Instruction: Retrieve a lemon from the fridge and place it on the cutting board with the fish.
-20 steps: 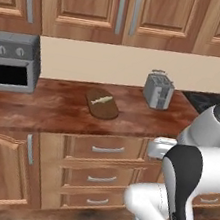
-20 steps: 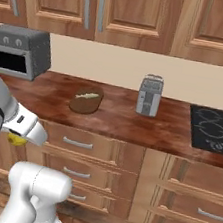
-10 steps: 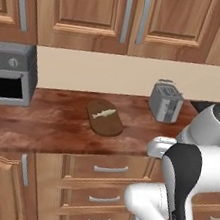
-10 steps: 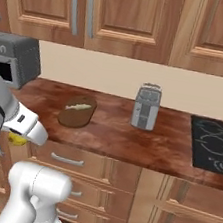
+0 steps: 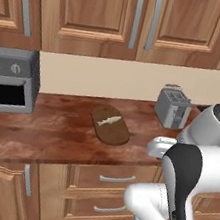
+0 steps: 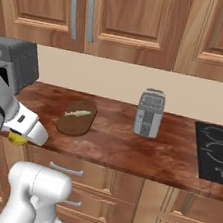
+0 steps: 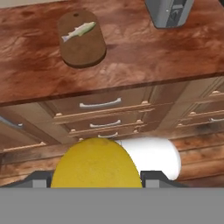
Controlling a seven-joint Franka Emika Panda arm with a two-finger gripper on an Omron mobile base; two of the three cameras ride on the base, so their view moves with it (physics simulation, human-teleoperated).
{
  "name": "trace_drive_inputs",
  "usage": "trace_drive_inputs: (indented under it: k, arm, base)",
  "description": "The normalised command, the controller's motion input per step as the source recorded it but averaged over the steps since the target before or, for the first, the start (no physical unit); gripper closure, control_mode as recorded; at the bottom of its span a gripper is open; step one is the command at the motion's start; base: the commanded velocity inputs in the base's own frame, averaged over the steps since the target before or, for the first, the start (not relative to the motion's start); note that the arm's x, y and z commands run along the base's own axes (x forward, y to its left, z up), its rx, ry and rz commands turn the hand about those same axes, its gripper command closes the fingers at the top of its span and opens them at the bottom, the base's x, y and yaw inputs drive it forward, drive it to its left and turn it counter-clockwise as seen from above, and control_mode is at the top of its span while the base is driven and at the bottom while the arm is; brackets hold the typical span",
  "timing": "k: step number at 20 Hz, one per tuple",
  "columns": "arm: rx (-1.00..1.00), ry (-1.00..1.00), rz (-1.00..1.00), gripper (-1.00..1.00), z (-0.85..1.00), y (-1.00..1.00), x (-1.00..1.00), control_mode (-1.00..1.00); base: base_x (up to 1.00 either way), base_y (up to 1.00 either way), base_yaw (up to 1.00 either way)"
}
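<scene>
Tool [image 7: 96, 181] grips lemon [image 7: 96, 164] before the counter [image 7: 131, 61].

The table [image 5: 51, 138] is a reddish-brown marbled top running along the wall beneath wooden upper cupboards, with drawers set in its front.

Items lying directly on it:
- A cutting board [image 5: 110, 126], dark brown and oval, near the middle of the surface and closer to the wall than to the front edge. The fish [image 5: 109, 120], slim and silvery-white, lies on the board toward its far end.
- A toaster [image 5: 172, 108], grey, upright, well apart from the board and nearer the wall.
- A toaster oven [image 5: 7, 86], grey with two knobs, standing at the opposite end.
- A black cooktop [image 6: 217, 152], set flush in the surface beyond the toaster.
</scene>
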Motion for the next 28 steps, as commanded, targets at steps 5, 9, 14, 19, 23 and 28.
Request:
trace_drive_inputs:
  k: [5, 9, 14, 19, 23, 28]
  arm:
    - [0.0, 0.0, 0.0, 1.0, 0.0, 0.0, 0.0, 1.0]
    - [0.0, 0.0, 0.0, 1.0, 0.0, 0.0, 0.0, 1.0]
    - [0.0, 0.0, 0.0, 1.0, 0.0, 0.0, 0.0, 1.0]
    - [0.0, 0.0, 0.0, 1.0, 0.0, 0.0, 0.0, 1.0]
    - [0.0, 0.0, 0.0, 1.0, 0.0, 0.0, 0.0, 1.0]
    - [0.0, 0.0, 0.0, 1.0, 0.0, 0.0, 0.0, 1.0]
  base:
    - [0.35, 0.26, -0.01]
    - [0.55, 0.02, 0.0]
    - [0.38, 0.0, 0.0]
    - [0.04, 0.0, 0.0]
    - [0.0, 0.0, 0.0]
    - [0.0, 0.0, 0.0]
